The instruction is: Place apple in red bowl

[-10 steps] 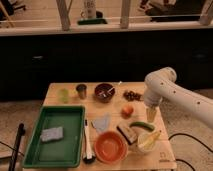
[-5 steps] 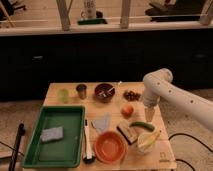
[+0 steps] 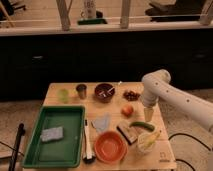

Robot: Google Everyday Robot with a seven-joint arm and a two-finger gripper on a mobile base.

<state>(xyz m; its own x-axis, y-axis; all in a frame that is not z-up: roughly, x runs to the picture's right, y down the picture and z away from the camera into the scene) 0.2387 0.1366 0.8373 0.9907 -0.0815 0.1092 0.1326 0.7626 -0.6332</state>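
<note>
The apple (image 3: 128,110), small and orange-red, lies on the wooden table (image 3: 165,152), right of centre. The red bowl (image 3: 110,147), wide and shallow, stands near the front edge and looks empty. My gripper (image 3: 148,116) hangs from the white arm (image 3: 156,85) that reaches in from the right. It is just right of the apple and a little above the table. It holds nothing that I can see.
A green tray (image 3: 37,150) with a grey sponge (image 3: 52,133) fills the left side. At the back stand a green cup (image 3: 63,95), a metal cup (image 3: 81,90), a dark maroon bowl (image 3: 104,92) and grapes (image 3: 131,94). A cucumber (image 3: 141,125), a brush (image 3: 129,132) and a banana (image 3: 148,140) lie near the red bowl.
The arm has shifted left and the gripper has come down a little, closer to the apple. The objects on the table have not moved.
</note>
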